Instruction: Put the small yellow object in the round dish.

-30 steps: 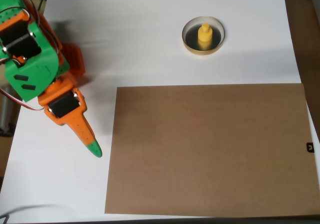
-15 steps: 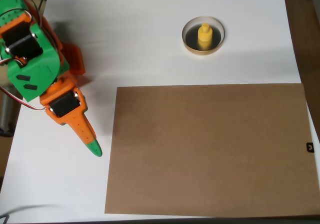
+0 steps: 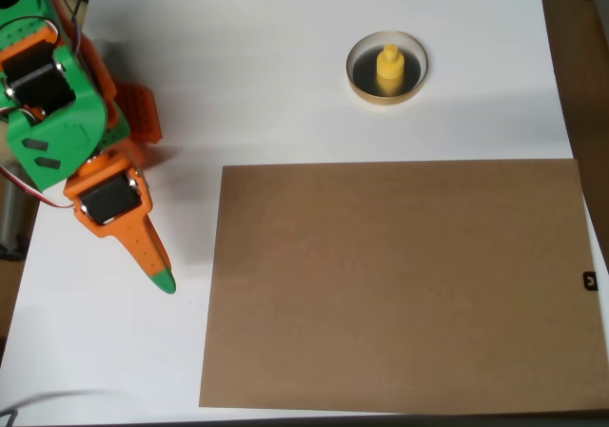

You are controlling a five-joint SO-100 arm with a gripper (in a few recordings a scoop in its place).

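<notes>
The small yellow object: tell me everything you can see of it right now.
The small yellow object is a bright yellow piece that looks like plastic, with a wider round base and a narrower knob on top. It stands upright inside the round dish, resting on the dish's dark inside, roughly at its middle. Nothing else touches it. It sits near the top of the overhead view on the white table, above the brown sheet, far from the tool at lower left.
</notes>
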